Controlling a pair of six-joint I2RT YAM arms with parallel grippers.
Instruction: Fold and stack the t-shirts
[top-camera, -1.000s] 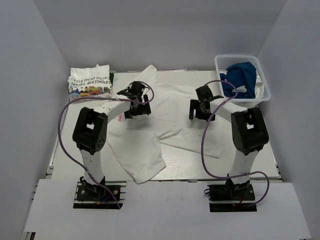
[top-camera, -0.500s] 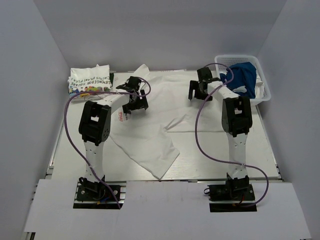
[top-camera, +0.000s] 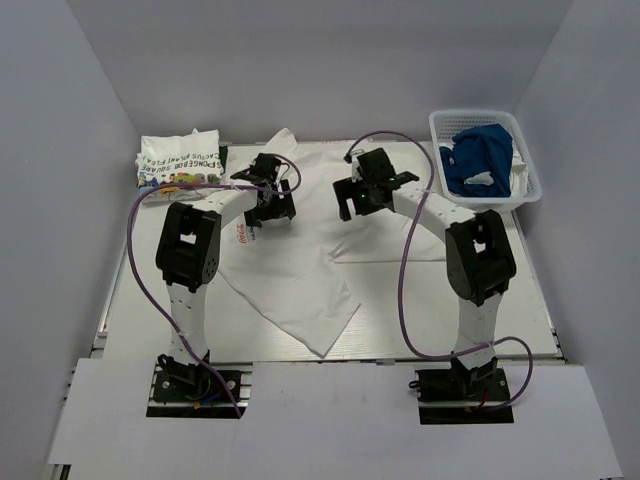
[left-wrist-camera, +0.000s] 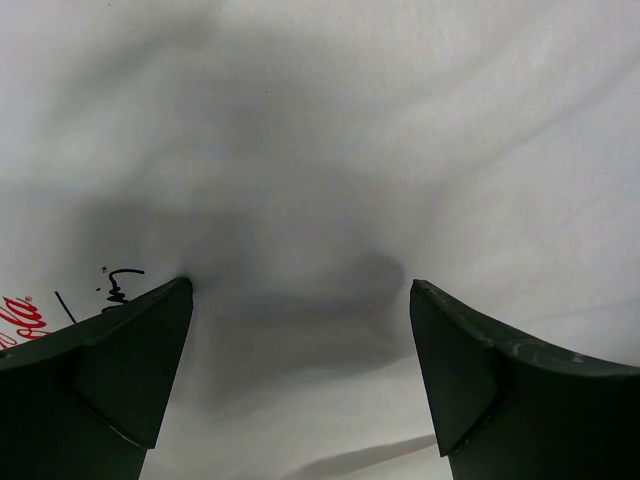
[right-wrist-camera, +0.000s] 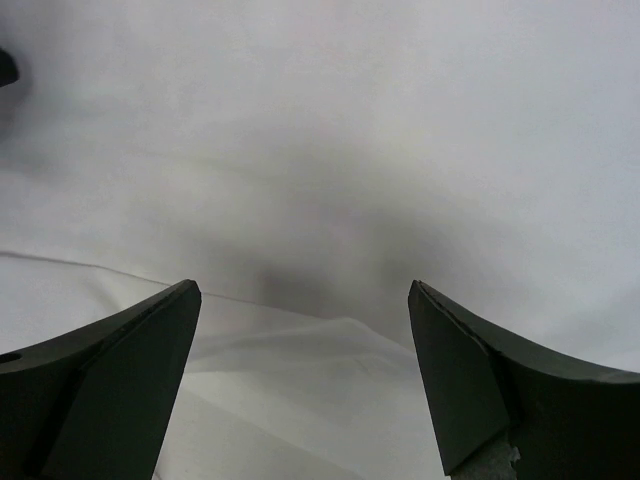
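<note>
The white Coca-Cola t-shirt (top-camera: 300, 270) lies spread and partly folded on the table, a bit of its red print showing (top-camera: 241, 234). My left gripper (top-camera: 270, 203) hangs open just over the shirt's upper left part; white cloth (left-wrist-camera: 320, 180) fills its view, with red lettering at the left edge (left-wrist-camera: 18, 322). My right gripper (top-camera: 362, 192) is open over the shirt's upper middle, above a fold edge (right-wrist-camera: 330, 330). The folded white cartoon-print t-shirt (top-camera: 178, 161) lies at the back left. The blue t-shirt (top-camera: 478, 155) is bunched in a basket.
A white plastic basket (top-camera: 528, 175) stands at the back right corner. Purple cables loop from both arms above the table. Grey walls close in the left, back and right sides.
My right gripper has swung left from near the basket to the shirt's upper middle. The shirt has been dragged flatter, its lower corner shifted right. My left gripper has barely moved.
</note>
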